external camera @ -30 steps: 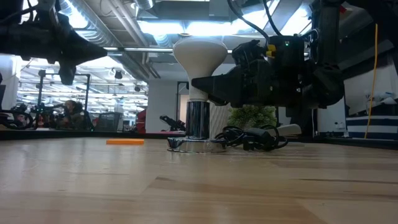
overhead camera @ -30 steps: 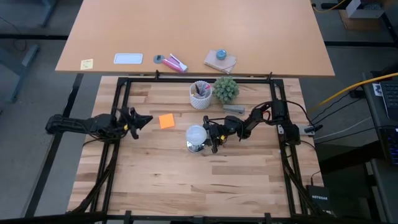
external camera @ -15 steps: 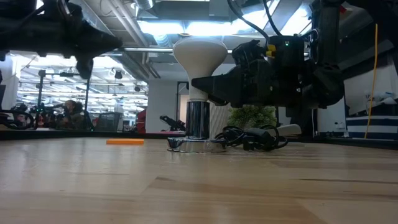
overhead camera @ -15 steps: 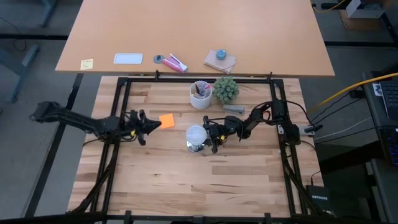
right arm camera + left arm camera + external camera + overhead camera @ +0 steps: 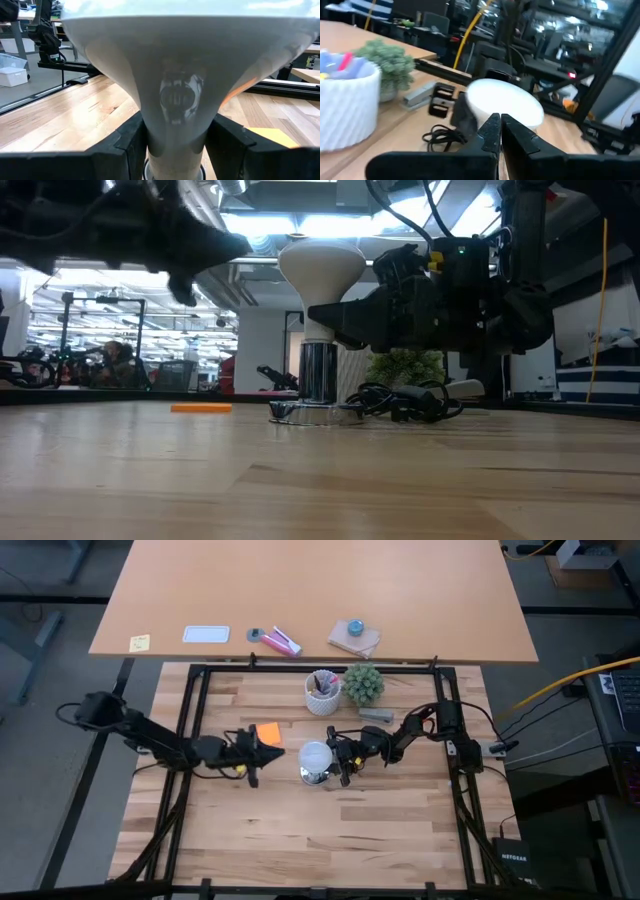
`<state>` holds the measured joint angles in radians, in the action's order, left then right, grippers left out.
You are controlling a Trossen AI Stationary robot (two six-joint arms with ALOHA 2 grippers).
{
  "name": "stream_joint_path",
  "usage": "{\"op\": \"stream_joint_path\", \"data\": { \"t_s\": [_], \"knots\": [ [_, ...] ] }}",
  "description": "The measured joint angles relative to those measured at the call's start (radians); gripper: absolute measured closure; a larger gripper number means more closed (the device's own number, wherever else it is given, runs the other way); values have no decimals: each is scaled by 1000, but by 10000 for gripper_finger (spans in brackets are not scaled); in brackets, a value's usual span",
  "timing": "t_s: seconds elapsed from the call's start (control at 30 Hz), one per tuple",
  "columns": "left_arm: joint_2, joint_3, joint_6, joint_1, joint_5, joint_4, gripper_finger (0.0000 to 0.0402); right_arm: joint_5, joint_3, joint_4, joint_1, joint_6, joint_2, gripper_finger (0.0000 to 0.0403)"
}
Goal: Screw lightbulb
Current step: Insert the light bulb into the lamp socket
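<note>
So the bulb (image 5: 316, 755) is standing upright on its socket (image 5: 318, 412) about mid-table, dome up. The right gripper (image 5: 340, 761) has a finger on each side of the bulb's narrow neck, pinching it just above the socket; you can see both fingers (image 5: 131, 142) pressed against the cone in its wrist view. The left gripper (image 5: 272, 751) hangs above the table just to the bulb's left, fingers pressed together, tips aimed at the dome with a small gap left. An orange note (image 5: 268, 732) lies right beside it. Behind the bulb, near the far edge, sit a white cup (image 5: 322, 692), a small plant (image 5: 364, 683) and a grey bar (image 5: 376, 714), so that side is crowded. The near half of the table (image 5: 320, 840) is bare wood out to the frame rails, lots of room there.
</note>
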<state>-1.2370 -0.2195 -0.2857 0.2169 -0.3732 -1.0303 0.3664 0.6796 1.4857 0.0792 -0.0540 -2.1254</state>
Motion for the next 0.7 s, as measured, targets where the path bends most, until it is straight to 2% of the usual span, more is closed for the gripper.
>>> {"op": "stream_joint_path", "data": {
  "t_s": [0.3,0.7],
  "knots": [
    [-184,-140,79,0,97,1,396,0,0,0,0,0,0,231],
    [-205,-159,23,0,203,-1,396,0,0,0,0,0,0,231]
  ]
}}
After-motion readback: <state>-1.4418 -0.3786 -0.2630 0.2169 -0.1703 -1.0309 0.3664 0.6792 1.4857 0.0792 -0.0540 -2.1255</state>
